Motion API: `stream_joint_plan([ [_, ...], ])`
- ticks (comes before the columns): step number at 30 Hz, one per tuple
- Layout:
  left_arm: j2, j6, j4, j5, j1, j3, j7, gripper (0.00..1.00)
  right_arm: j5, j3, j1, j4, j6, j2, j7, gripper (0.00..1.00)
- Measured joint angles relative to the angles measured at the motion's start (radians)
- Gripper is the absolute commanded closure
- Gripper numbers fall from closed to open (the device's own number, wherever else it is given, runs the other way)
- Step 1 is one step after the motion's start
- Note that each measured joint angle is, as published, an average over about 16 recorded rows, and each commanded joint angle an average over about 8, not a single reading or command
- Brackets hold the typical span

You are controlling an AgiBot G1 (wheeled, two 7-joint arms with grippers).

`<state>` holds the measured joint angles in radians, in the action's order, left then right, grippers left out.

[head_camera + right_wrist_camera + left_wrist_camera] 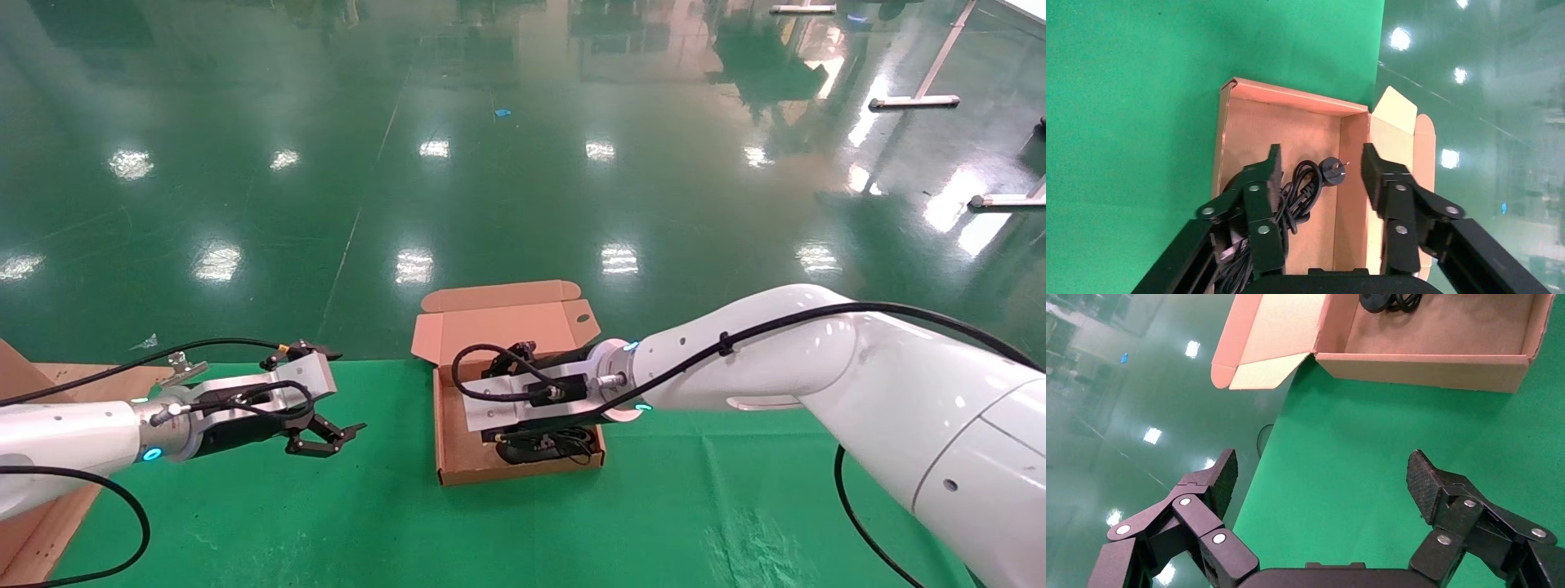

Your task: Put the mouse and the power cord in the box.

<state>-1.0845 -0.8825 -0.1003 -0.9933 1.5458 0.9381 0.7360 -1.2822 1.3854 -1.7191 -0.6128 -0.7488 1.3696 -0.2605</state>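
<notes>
The brown cardboard box (454,462) stands open on the green table, its lid (507,325) folded back toward the far side. Inside lies the black power cord (1303,187), loosely bundled, its round plug (1331,172) toward the lid. A black rounded shape, likely the mouse (523,452), lies by the box's near wall, mostly covered by my right arm. My right gripper (1321,156) hovers open over the box, the cord below and between its fingers (1269,174). My left gripper (1321,468) hangs open and empty above the cloth to the left of the box (1425,370).
A large plain brown carton (33,384) sits at the table's left edge beside my left arm. The table's far edge runs just behind the box, with shiny green floor beyond. Metal stand feet (915,101) lie far off at the back right.
</notes>
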Motion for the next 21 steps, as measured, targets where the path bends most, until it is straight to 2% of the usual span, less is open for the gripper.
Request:
stream_joint_plan([
  [10, 0.019, -0.026, -0.051, 0.010, -0.020, -0.027, -0.040, 0.00, 0.013, -0.034, 0.018, -0.023, -0.021, -0.025, 0.011, 0.00],
  [21, 0.093, -0.122, -0.236, 0.051, -0.094, -0.130, -0.184, 0.00, 0.093, -0.197, 0.112, -0.119, -0.130, -0.134, 0.077, 0.00],
])
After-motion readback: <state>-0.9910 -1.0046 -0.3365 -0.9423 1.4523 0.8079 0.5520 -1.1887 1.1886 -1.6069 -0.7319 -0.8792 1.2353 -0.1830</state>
